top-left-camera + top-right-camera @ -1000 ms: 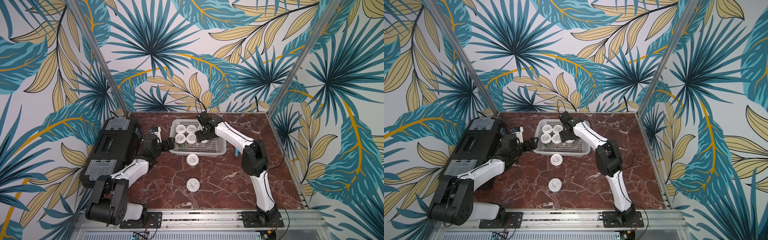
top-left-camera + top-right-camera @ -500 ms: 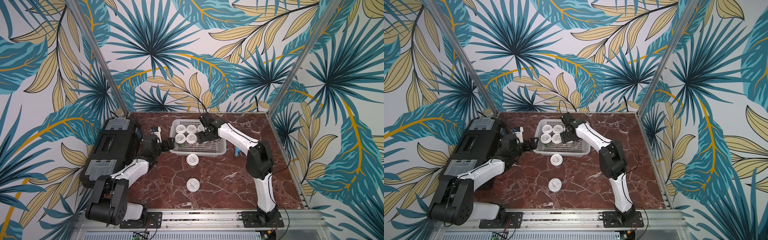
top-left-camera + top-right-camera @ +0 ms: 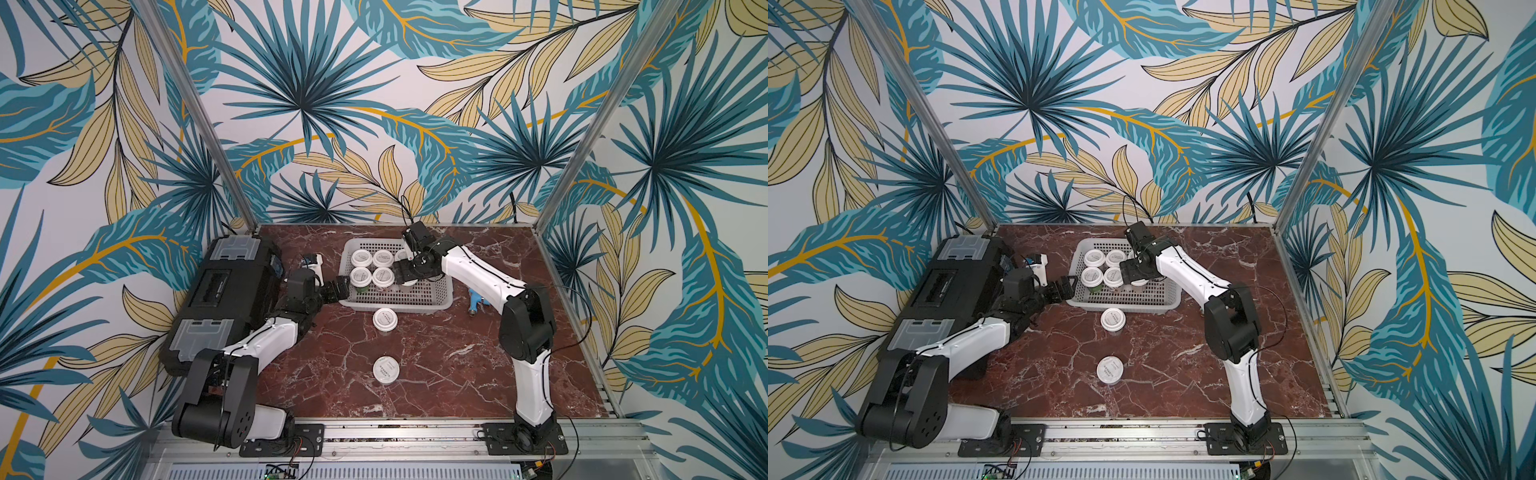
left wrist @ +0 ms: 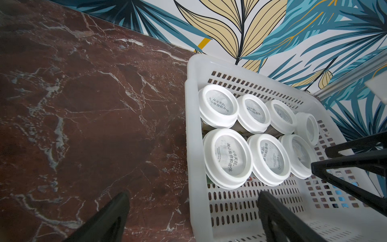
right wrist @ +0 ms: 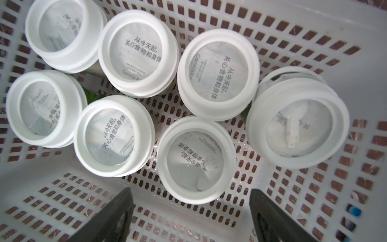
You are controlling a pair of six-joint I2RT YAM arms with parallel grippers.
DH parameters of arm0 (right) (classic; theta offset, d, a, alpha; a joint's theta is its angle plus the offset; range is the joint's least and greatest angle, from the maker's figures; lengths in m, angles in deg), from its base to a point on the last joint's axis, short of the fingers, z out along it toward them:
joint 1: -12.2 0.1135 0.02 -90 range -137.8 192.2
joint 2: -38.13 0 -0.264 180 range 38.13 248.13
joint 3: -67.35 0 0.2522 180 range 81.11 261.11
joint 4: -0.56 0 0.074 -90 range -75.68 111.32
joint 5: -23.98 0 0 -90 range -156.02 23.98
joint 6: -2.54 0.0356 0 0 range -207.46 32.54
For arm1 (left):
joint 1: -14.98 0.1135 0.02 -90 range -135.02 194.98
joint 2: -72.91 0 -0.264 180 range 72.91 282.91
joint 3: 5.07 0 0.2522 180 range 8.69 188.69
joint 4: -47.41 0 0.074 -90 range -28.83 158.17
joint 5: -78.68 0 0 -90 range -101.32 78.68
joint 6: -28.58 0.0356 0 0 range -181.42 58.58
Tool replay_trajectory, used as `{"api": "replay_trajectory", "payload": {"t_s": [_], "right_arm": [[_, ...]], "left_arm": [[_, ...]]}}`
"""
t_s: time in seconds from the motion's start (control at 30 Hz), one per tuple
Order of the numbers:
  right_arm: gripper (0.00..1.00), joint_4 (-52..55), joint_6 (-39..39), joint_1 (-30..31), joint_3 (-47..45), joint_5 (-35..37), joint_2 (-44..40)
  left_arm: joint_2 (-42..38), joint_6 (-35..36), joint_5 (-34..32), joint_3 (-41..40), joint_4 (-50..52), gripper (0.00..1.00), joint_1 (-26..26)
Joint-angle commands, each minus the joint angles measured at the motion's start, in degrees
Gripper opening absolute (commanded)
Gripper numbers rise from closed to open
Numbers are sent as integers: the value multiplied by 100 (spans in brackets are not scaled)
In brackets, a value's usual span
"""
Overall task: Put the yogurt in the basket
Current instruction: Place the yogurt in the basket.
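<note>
The white basket (image 3: 395,306) (image 3: 1125,305) stands at the back middle of the marble table and holds several yogurt jars (image 5: 195,159) (image 4: 228,157), upright with white lids. Two more yogurt jars stand on the table in front of it: one close to its front wall (image 3: 385,319) (image 3: 1113,319), one nearer the front (image 3: 385,370) (image 3: 1109,370). My right gripper (image 3: 405,272) (image 5: 190,192) hangs open over the basket; the nearest jar sits just ahead of its fingertips, not gripped. My left gripper (image 3: 337,287) (image 4: 193,193) is open and straddles the basket's left end wall.
A black toolbox (image 3: 232,299) lies along the left edge, beside my left arm. A small white and blue object (image 3: 313,264) stands between toolbox and basket. A blue item (image 3: 473,303) lies right of the basket, under my right forearm. Metal posts mark the back corners.
My right gripper has opened wider and drawn back slightly from the jars in the basket; its elbow has swung to the right. The left arm has stayed put.
</note>
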Motion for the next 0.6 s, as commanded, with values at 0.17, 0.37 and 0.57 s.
{"api": "replay_trajectory", "payload": {"t_s": [0.17, 0.37, 0.57], "right_arm": [[92, -78, 78, -13, -105, -174, 119], [91, -92, 92, -13, -91, -228, 189], [91, -97, 109, -18, -79, -314, 245]], "left_arm": [[30, 33, 57, 225, -48, 100, 24], [53, 28, 48, 233, -48, 100, 25], [74, 19, 59, 243, -48, 100, 16]]}}
